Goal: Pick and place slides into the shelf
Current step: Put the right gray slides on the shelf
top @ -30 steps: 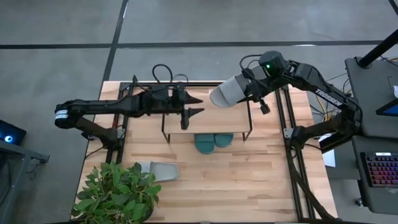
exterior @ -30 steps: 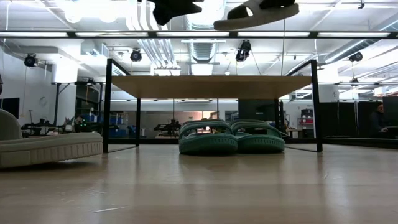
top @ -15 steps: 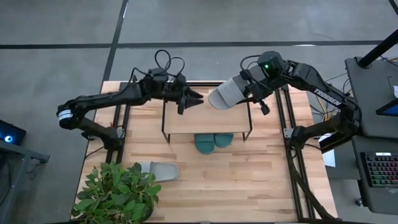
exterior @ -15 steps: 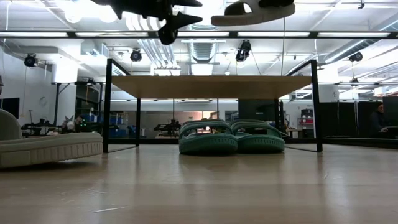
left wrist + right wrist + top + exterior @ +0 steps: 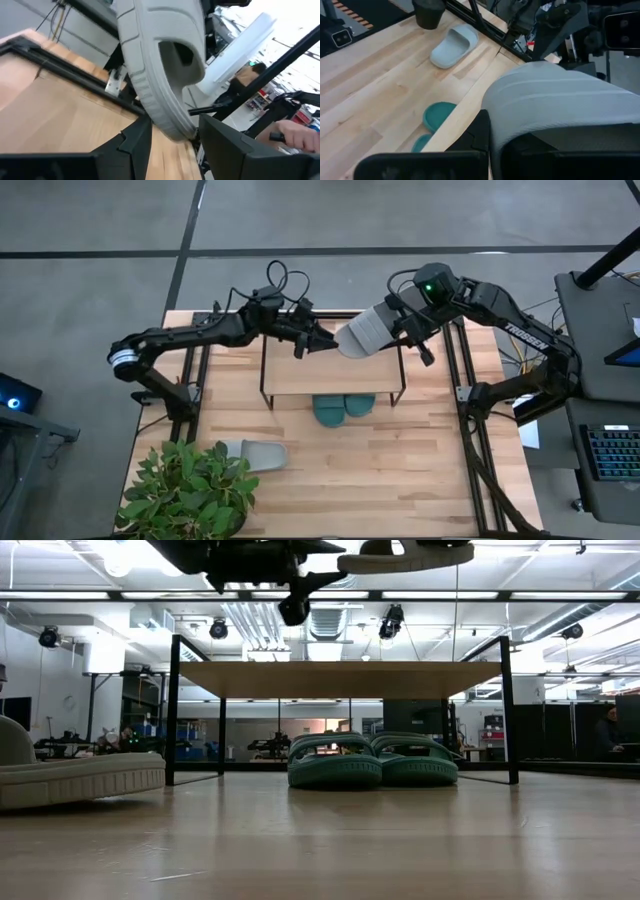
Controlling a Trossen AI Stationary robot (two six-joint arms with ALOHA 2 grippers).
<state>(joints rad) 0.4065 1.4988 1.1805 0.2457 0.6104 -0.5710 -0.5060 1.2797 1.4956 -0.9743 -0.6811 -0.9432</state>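
Observation:
My right gripper [image 5: 397, 327] is shut on a pale grey slide [image 5: 364, 332], carried in the air above the far right part of the shelf [image 5: 330, 376]. My left gripper [image 5: 324, 342] is open. In the left wrist view its fingers stand on either side of that slide's free end [image 5: 167, 122], and I cannot tell whether they touch it. Two teal slides [image 5: 340, 408] stand side by side on their soles on the table under the shelf board [image 5: 340, 678]. A second grey slide [image 5: 255, 453] lies sole down on the table near the plant. My right gripper holds the grey slide at its end toward the table's right, by the wide strap [image 5: 555, 100]. One finger [image 5: 481, 131] shows beside the strap; the strap hides the other. The slide is lifted clear above the shelf and lies about level, sole down [image 5: 405, 560].
A potted plant [image 5: 185, 490] fills the table's near left corner. Black frame rails run along the table's left and right sides [image 5: 465, 410]. Bare wood lies on the table's near right part [image 5: 420, 470]. A person's hand [image 5: 295, 131] shows in the room beyond.
My left gripper has moved toward the table's right and slightly toward its far edge, up to the free end of the grey slide that my right gripper holds. That slide has stayed almost where it was.

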